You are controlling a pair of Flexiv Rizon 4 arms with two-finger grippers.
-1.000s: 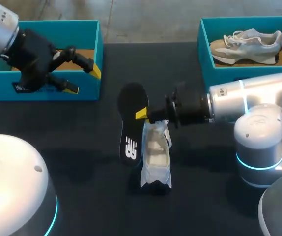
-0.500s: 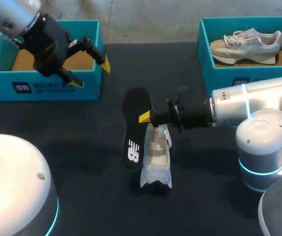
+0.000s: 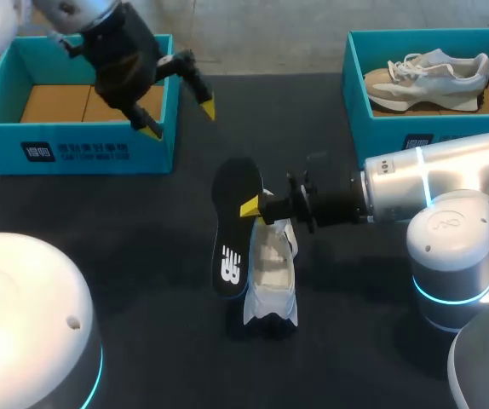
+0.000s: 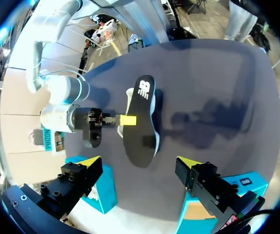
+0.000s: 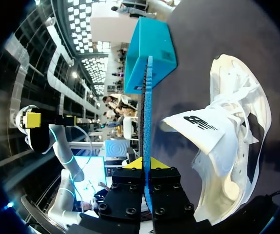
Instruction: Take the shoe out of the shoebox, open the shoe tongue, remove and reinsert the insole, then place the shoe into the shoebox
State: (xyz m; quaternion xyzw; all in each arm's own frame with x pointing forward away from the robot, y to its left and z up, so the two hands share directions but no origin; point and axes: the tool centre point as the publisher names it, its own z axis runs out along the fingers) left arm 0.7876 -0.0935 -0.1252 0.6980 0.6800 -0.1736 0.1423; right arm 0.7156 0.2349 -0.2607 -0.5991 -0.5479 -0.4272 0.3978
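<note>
My right gripper [image 3: 250, 207] is shut on the edge of a black insole [image 3: 232, 228], which it holds roughly flat just left of the white shoe [image 3: 270, 274]. The shoe stands on the dark table with its tongue pulled open. In the right wrist view the insole [image 5: 146, 112] shows edge-on between the shut fingers of the right gripper [image 5: 144, 164], and the shoe [image 5: 233, 146] lies beside it. My left gripper [image 3: 181, 119] hangs open and empty over the right corner of the left shoebox [image 3: 74, 152]. In its own view the left gripper [image 4: 139, 163] looks down on the insole [image 4: 142, 122].
The teal left shoebox holds only brown cardboard. A second teal box [image 3: 355, 102] at the back right holds another pale shoe [image 3: 428, 75]. My right arm's silver body [image 3: 440, 183] lies across the table's right side.
My left arm has swung to the right, from the front of the left box to above its right corner, still open. The right gripper and the insole have barely shifted.
</note>
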